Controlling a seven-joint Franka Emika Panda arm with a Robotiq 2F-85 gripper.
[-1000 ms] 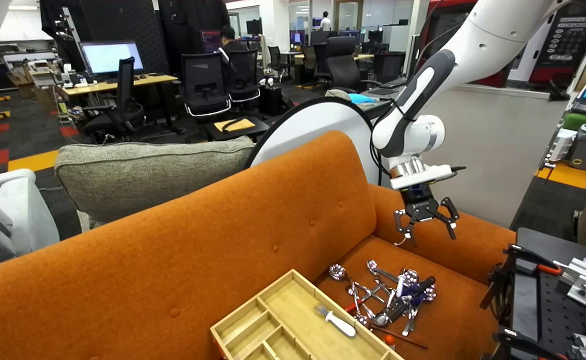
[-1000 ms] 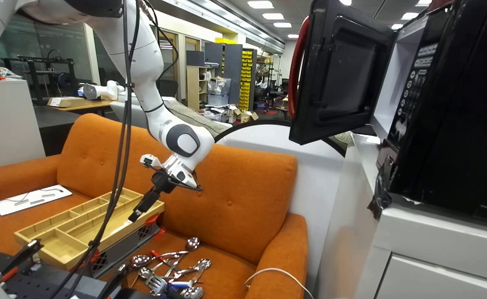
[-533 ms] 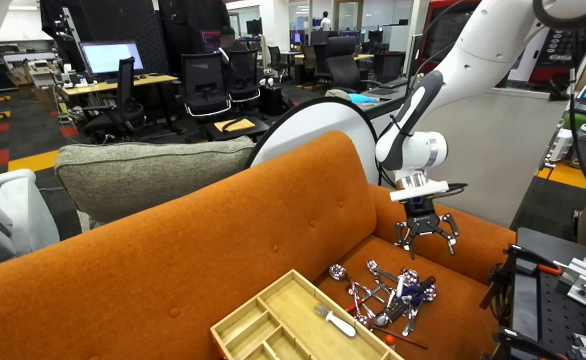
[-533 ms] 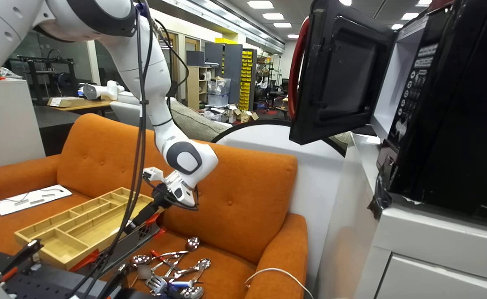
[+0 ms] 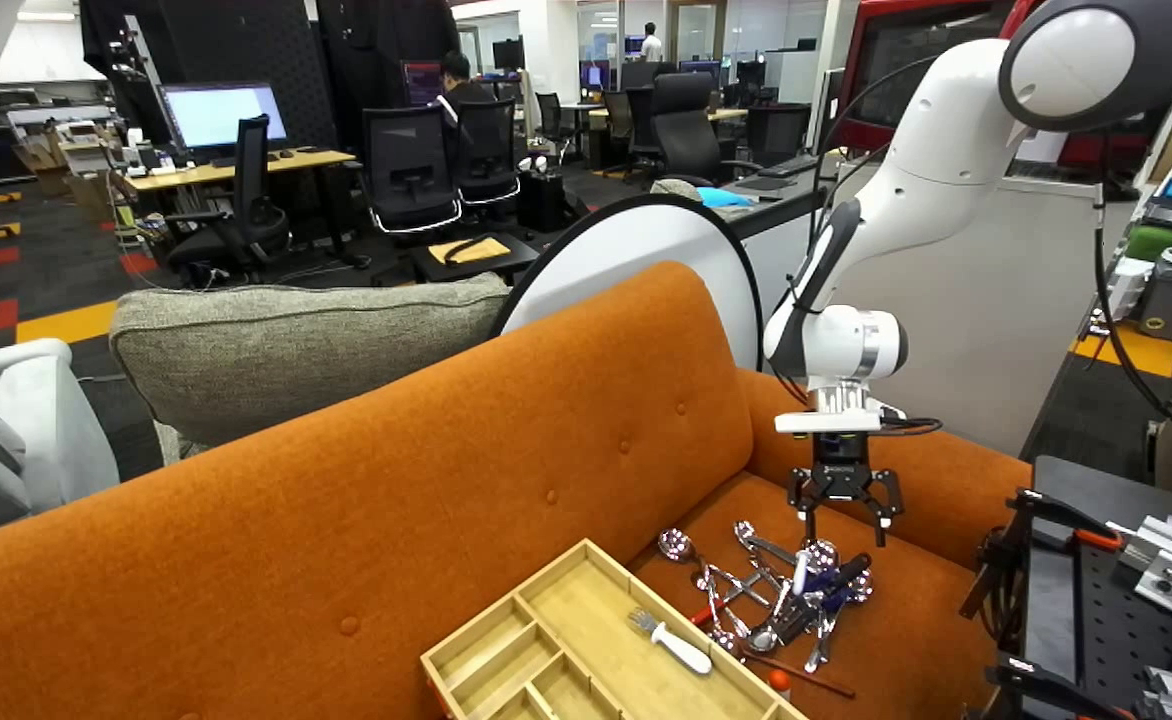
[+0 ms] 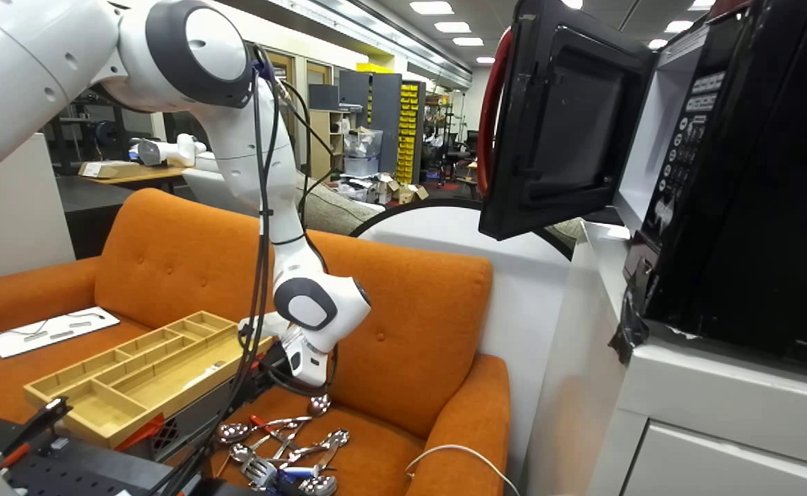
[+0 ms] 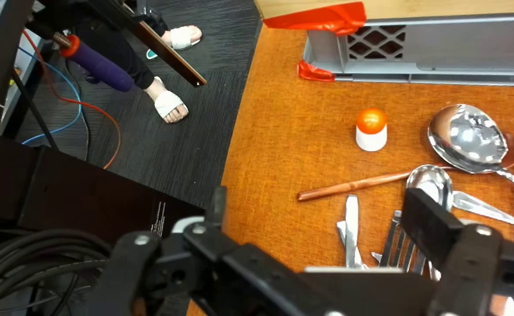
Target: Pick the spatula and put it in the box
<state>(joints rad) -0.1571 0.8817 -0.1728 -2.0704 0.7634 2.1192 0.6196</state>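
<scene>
The box [image 5: 586, 620] is a pale wood tray with compartments, also in an exterior view [image 6: 162, 381]; only its edge [image 7: 441, 8] shows in the wrist view. Utensils lie piled beside it on the orange sofa. A slotted metal head [image 7: 401, 245], which looks like the spatula, lies in the pile, partly covered by my right finger in the wrist view. It also shows in an exterior view [image 6: 257, 470]. My gripper [image 5: 845, 533] is open and empty, pointing down above the pile. In the wrist view the gripper [image 7: 325, 210] has its fingers wide apart.
A white-handled fork [image 5: 681, 650] lies in the box. Near the pile are a ladle [image 7: 465, 136], a wooden handle [image 7: 349, 188] and an orange-topped white item [image 7: 371, 130]. A grey crate [image 7: 450, 48] supports the box. A black table [image 5: 1126, 600] with clamps stands beside the sofa.
My arm has come down, lowering the open gripper toward the utensil pile, but still well above it. The gripper has turned more upright. The box and utensils have not moved.
</scene>
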